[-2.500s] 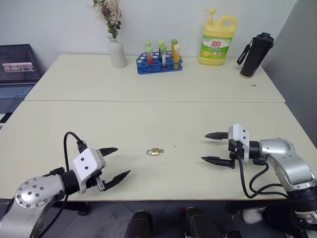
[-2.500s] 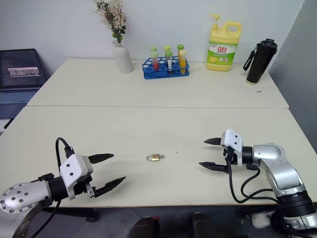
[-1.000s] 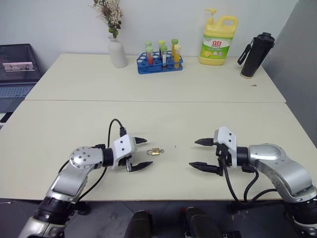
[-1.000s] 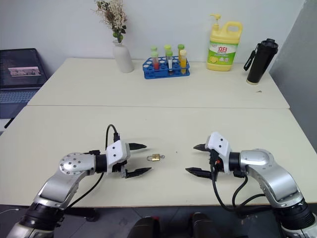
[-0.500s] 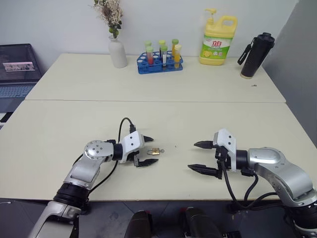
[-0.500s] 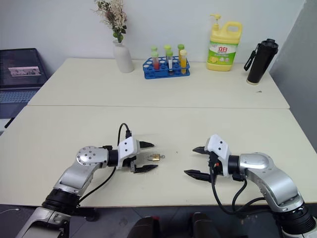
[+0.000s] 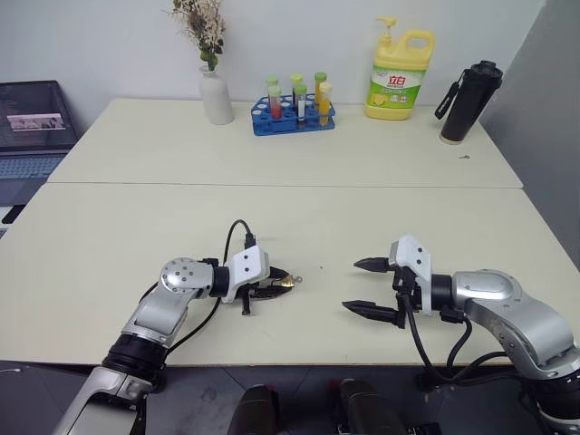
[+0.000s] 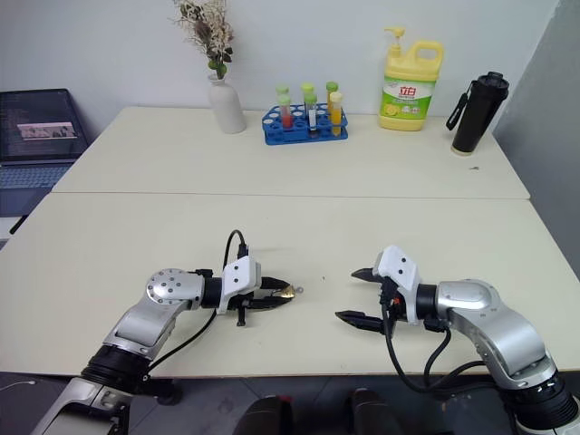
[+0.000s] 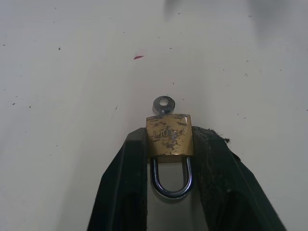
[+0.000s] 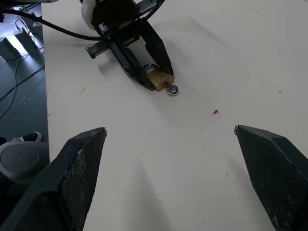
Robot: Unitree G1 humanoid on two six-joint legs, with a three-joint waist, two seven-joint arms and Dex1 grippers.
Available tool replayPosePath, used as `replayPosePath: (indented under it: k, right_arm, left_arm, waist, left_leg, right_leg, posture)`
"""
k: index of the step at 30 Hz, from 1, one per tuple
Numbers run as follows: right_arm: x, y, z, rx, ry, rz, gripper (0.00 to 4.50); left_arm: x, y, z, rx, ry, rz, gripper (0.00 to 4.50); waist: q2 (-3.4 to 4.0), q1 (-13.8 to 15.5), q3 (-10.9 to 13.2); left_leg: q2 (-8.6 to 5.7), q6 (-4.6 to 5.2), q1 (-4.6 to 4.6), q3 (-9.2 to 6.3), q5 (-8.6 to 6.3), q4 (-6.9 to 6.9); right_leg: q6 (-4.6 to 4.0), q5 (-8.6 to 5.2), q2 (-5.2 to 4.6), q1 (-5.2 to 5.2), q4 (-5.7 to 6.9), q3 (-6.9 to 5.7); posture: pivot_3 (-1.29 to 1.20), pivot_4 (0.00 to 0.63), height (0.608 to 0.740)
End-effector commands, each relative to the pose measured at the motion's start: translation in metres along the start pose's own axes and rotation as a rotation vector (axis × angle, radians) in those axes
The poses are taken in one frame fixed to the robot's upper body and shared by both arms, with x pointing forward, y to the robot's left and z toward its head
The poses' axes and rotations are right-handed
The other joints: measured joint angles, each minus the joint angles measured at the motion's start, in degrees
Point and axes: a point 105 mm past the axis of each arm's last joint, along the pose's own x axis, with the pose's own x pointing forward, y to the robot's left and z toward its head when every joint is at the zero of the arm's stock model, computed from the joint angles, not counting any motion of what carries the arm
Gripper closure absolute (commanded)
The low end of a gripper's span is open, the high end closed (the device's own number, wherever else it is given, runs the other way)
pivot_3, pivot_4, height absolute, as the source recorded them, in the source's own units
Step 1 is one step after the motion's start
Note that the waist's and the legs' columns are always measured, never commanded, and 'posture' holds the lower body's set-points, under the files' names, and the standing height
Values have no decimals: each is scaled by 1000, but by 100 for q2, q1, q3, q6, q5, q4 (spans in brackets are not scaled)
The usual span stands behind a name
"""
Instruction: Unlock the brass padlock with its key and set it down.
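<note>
Between the left fingers (image 9: 127,187), clamped on its sides, the brass padlock (image 9: 168,135); right fingers (image 10: 82,163) wide apart.

My left gripper (image 9: 168,159) has matt black fingers (image 9: 124,192) with a faintly grainy face. The padlock (image 9: 168,135) is scuffed, dull brass with a polished steel shackle; its key (image 9: 163,103) is shiny metal. The table (image 9: 72,72) is smooth, matt cream, lightly speckled.
</note>
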Motion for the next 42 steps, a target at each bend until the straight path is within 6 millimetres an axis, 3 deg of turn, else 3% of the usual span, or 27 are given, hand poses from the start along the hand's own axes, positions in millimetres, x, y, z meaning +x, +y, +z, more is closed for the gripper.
replayPosePath:
  k: [1,5,8,17,22,30,42]
  right_arm:
    - [-3,1,16,-64,-34,3,0]
    - [-3,1,16,-82,-32,3,0]
    - [-4,-2,17,-100,-39,-10,0]
    - [-13,-14,14,-163,-55,-80,0]
    - [-17,-13,24,-193,-149,-116,0]
    - [-10,-10,38,91,-242,-35,0]
    - [3,1,61,228,-305,98,0]
  left_arm:
    - [-4,0,-14,21,83,9,3527]
    - [-3,0,-7,39,40,25,3527]
    - [-4,1,11,108,-38,42,3527]
    - [-13,2,62,447,-173,95,3527]
    - [-20,7,94,772,-246,177,3527]
    - [-24,-12,103,1199,-359,139,3527]
    - [-23,-2,106,1287,-363,235,3527]
  waist:
    - [0,-1,0]
    - [0,-2,-1]
    - [0,-1,0]
    - [0,6,0]
    - [-1,12,0]
    - [0,0,0]
    - [0,2,0]
  left_leg:
    - [0,0,0,0,0,0]
    - [0,0,0,0,0,0]
    - [1,0,0,0,0,0]
    - [0,0,-5,1,0,-1]
    - [0,0,-6,1,0,-1]
    - [9,0,-1,6,0,-3]
    - [2,0,-7,12,0,-2]
  right_leg:
    - [0,0,0,0,0,0]
    - [0,0,0,0,0,0]
    - [0,0,0,0,0,1]
    - [0,0,-2,-1,-4,2]
    - [0,0,-2,-1,-5,2]
    - [-7,4,-16,-1,-3,5]
    - [-1,4,-24,-1,-6,0]
  posture:
    - [0,150,740]
    - [0,150,740]
    - [0,150,740]
    - [0,150,740]
    - [0,150,740]
    - [0,150,740]
    - [0,150,740]
